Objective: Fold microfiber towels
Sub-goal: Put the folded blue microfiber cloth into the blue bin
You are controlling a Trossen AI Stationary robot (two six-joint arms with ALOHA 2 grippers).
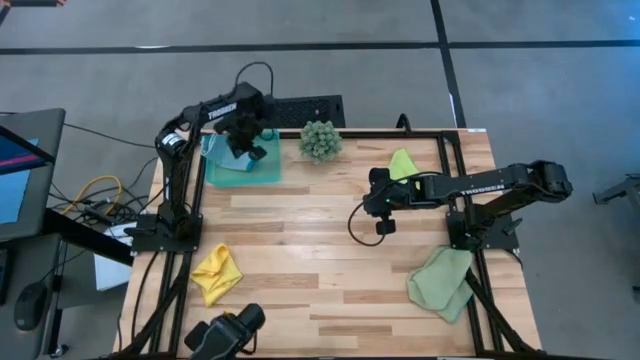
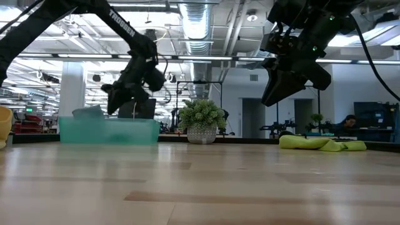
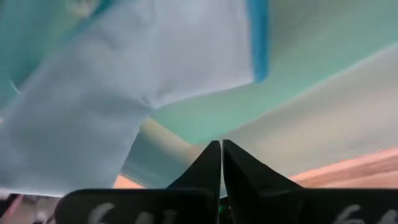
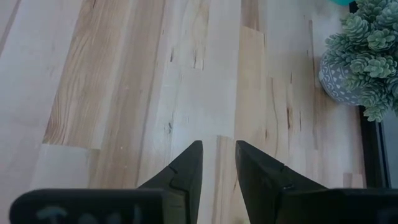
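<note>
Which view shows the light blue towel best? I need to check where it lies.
The left wrist view: the light blue towel fills it, lying in the teal tray. The high view hides part of it under the left gripper; the low view shows a corner; the right wrist view shows none.

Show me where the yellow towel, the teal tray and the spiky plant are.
yellow towel (image 1: 216, 273), high view, middle of the crumpled cloth.
teal tray (image 2: 134, 132), low view, its front wall.
spiky plant (image 1: 320, 140), high view, top of the green ball.
</note>
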